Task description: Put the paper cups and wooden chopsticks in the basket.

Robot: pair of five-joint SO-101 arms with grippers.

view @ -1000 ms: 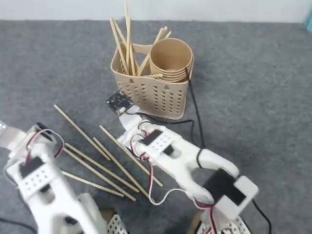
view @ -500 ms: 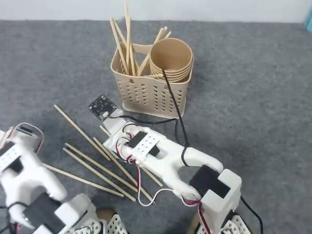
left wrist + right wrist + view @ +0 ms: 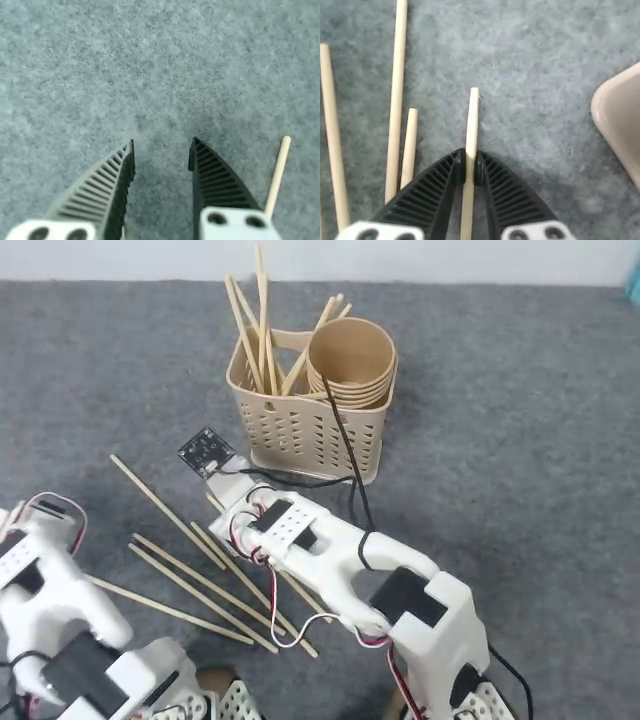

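In the high view, a beige slotted basket (image 3: 310, 430) at the back holds a stack of paper cups (image 3: 350, 358) and several upright wooden chopsticks (image 3: 262, 325). Several more chopsticks (image 3: 200, 585) lie loose on the grey carpet in front of it. In the right wrist view, my right gripper (image 3: 470, 167) is shut on one chopstick (image 3: 472, 120) lying on the carpet, near the basket's corner (image 3: 620, 107). Its arm (image 3: 300, 540) reaches across the middle. My left gripper (image 3: 162, 145) hangs open over bare carpet, with a chopstick end (image 3: 277, 167) beside one finger.
Three other chopsticks (image 3: 397, 100) lie alongside the gripped one. A black cable (image 3: 345, 455) runs from the right arm up over the basket's front. The left arm (image 3: 45, 590) sits at the near left edge.
The right arm swung left from the basket's foot to the loose chopsticks. The left arm pulled back to the near left edge.
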